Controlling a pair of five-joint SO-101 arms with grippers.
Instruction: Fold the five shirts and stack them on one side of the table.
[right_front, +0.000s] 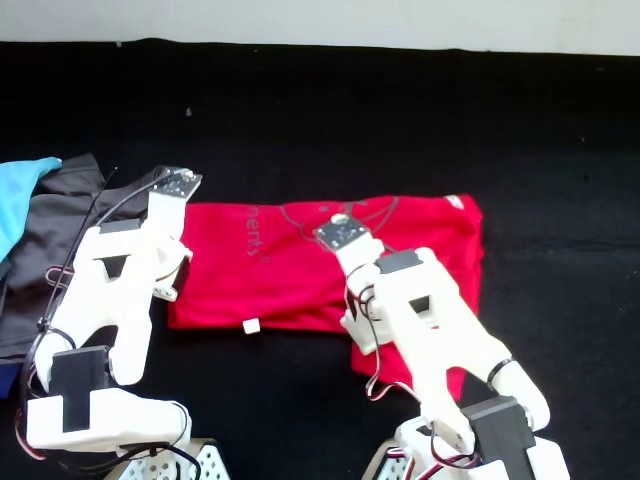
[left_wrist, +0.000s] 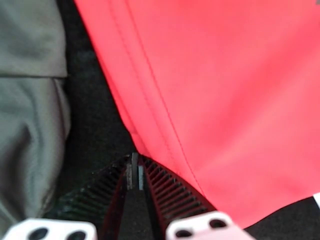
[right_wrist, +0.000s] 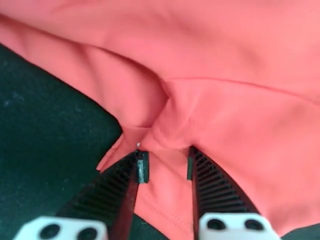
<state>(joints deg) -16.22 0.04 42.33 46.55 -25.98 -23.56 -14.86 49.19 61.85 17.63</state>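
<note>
Black cloth covers the desk (right_front: 560, 150), which is backed by a pale wall (right_front: 400, 20).

Two risks are judged from here. With one pincer shut at the hem and the other spread over bunched cloth, a lift could take up a single layer, so the fold would be dragged askew. A slipped hem would also let the red shirt (right_front: 290, 270) fall back in a heap. The cause in either case would be a shallow or uneven bite on thin, slack fabric.

The left pincer (left_wrist: 134, 170) is pressed together, its tips set at the shirt's hemmed edge. Whether any cloth is nipped between them cannot be told. The right pincer (right_wrist: 166, 165) is spread partway, with a raised pucker of red cloth lying between its jaws and nothing clamped.

Outward from these, the red shirt is spread at the middle of the desk. The left pincer sits at its 9 o'clock edge and the right pincer near its 6 o'clock. A small white tag (right_front: 251, 325) is seen at the shirt's 6 o'clock edge. At 9 o'clock a grey shirt (right_front: 50, 220) lies just beside it, with a blue shirt (right_front: 15, 195) on top at the desk's edge.
</note>
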